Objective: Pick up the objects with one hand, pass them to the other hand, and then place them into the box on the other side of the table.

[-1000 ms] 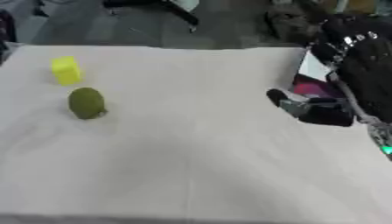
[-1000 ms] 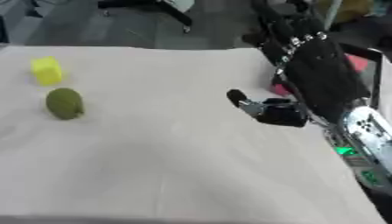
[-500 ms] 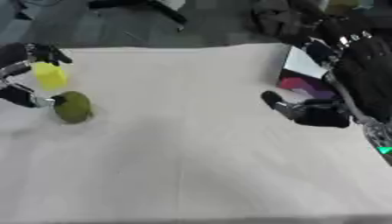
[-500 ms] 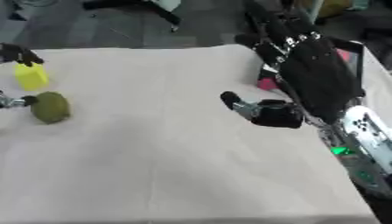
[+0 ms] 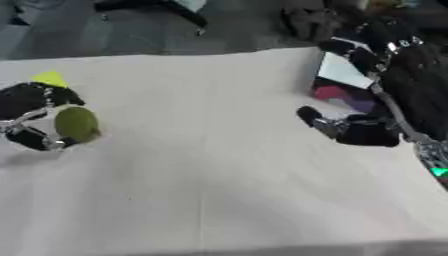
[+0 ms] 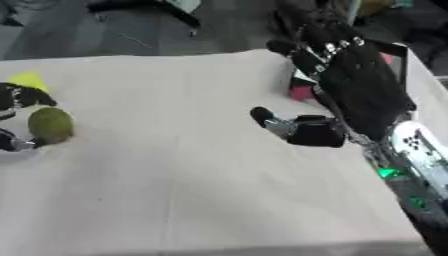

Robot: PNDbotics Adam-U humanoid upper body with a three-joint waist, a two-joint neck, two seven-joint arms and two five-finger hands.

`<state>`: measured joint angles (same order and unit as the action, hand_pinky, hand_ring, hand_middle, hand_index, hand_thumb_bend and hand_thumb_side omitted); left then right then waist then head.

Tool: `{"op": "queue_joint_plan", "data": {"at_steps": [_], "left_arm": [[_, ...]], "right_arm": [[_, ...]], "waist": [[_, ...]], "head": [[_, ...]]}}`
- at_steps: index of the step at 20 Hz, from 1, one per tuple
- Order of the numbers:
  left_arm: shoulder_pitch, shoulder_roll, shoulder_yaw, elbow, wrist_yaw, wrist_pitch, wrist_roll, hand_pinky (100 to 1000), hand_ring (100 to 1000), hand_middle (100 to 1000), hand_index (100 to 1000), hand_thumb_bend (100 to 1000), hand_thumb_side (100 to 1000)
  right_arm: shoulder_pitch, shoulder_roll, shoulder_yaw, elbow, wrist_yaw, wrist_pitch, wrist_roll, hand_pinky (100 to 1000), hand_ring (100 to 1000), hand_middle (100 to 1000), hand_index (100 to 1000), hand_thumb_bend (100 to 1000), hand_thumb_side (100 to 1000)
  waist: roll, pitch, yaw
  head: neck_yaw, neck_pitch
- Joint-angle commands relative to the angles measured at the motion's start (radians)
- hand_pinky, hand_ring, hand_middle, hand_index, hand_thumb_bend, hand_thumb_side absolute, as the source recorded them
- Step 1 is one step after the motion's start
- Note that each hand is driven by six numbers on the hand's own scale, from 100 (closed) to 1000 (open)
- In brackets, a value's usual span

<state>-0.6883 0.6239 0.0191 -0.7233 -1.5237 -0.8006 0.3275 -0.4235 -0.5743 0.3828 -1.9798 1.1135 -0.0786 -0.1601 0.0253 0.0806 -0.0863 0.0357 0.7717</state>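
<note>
A green, egg-shaped fruit [image 5: 77, 123] lies on the white table [image 5: 210, 170] at the left. Behind it a yellow block [image 5: 49, 78] shows partly, hidden in part by my left hand [image 5: 31, 102]. That hand comes in from the left edge, fingers curved around the green fruit on both sides; whether they touch it is unclear. My right hand [image 6: 350, 85] hovers open over the table's right side, fingers spread and pointing away, thumb [image 6: 280, 126] sticking out to the left. It holds nothing.
A box [image 5: 343, 82] with pink and purple on its side stands at the table's right edge, partly behind my right hand. Dark floor and chair legs lie beyond the far edge.
The left hand has come in from the left and closed in around the green fruit. The whole picture has shifted a little. The right hand stays about where it was.
</note>
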Motion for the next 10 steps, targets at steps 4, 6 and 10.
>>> {"op": "queue_joint_plan", "data": {"at_steps": [4,6,10], "left_arm": [[-0.012,0.012,0.018,0.074,-0.09,0.044,0.156,639,599,640,795,320,328],[-0.011,0.008,0.021,0.083,-0.099,0.051,0.189,602,531,556,737,277,290],[-0.01,0.004,0.025,0.095,-0.094,0.058,0.263,546,446,452,643,159,235]], "right_arm": [[-0.009,-0.004,-0.005,-0.02,-0.012,0.009,-0.003,785,821,1000,805,466,597],[-0.009,-0.002,-0.004,-0.02,-0.014,0.012,-0.003,783,821,1000,805,469,600],[-0.008,0.0,-0.003,-0.02,-0.019,0.016,-0.005,781,821,1000,804,468,604]], "waist": [[0.002,-0.012,-0.005],[0.002,-0.01,-0.006],[0.001,-0.009,-0.006]], "head": [[0.011,-0.002],[0.014,-0.002],[0.019,-0.002]]}}
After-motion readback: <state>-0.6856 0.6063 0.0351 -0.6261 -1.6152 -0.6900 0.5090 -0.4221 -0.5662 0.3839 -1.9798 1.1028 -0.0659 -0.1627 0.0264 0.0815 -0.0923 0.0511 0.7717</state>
